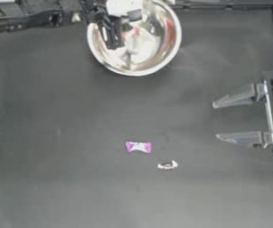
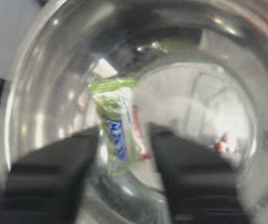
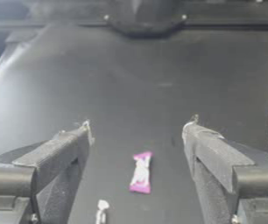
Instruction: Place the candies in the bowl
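A yellow-green candy (image 2: 116,127) hangs between the jaws of the left gripper (image 1: 112,38), which is poised over the shiny bowl (image 1: 163,55) at the far edge of the dark table (image 1: 61,133). In the left wrist view the wrapper sits lengthwise in the narrow gap, though whether the jaws actually pinch it or have just let go is hard to judge. A red-orange candy (image 2: 223,144) lies on the bowl's reflective inside, and pale shapes beside it in the top view may be more sweets or only glare. Well nearer, around the middle of the table, a magenta-purple candy (image 1: 138,147) lies flat, with a white candy (image 1: 167,165) just beside it to the right and nearer still. The right gripper (image 1: 237,119) waits at the table's right side, its jaws spread wide and pointing toward the two loose candies.
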`<state>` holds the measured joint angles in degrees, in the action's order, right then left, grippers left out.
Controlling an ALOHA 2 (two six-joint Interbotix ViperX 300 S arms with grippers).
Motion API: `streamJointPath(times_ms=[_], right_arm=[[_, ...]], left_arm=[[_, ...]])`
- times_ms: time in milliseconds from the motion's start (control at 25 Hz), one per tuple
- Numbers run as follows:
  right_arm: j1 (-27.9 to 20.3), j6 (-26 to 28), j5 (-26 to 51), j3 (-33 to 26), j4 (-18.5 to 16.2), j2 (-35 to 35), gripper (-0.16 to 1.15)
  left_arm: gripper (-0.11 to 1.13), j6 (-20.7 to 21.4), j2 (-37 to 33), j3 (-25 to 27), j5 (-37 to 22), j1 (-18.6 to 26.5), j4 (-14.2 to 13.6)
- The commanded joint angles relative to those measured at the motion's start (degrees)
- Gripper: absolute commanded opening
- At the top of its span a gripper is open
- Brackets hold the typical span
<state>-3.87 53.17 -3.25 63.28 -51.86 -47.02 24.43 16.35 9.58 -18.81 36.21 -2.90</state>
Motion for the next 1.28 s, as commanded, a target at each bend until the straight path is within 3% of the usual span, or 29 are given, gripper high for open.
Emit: streamJointPath(times_ms=[40,120,320,600,920,1120,1280], right_arm=[[0.09,0.0,-0.26,-0.44,0.09,0.26,0.94],[0.09,0.0,-0.26,-0.44,0.09,0.18,0.94],[0.09,0.0,-0.26,-0.35,0.0,0.26,0.94],[0.0,0.0,-0.09,-0.35,0.0,0.18,0.94],[0.09,0.0,0.09,-0.35,-0.18,-0.09,0.94],[0.0,0.0,0.18,-0.44,-0.26,-0.44,0.94],[0.09,-0.18,0.62,-0.53,-0.26,-0.53,0.94]], left_arm=[[1.02,-0.18,-2.9,-1.67,0.18,-0.18,0.0],[0.97,-0.18,-3.78,-1.49,0.18,-0.53,0.18],[1.01,-0.26,-8.35,0.35,0.18,-3.16,0.26],[1.0,-0.26,-19.95,7.38,0.26,-8.79,2.81],[1.0,-0.44,-36.3,20.48,2.02,-17.4,8.26],[1.0,-0.62,-47.99,30.85,7.82,-23.64,11.78],[1.0,-0.97,-55.2,38.14,12.48,-25.49,14.85]])
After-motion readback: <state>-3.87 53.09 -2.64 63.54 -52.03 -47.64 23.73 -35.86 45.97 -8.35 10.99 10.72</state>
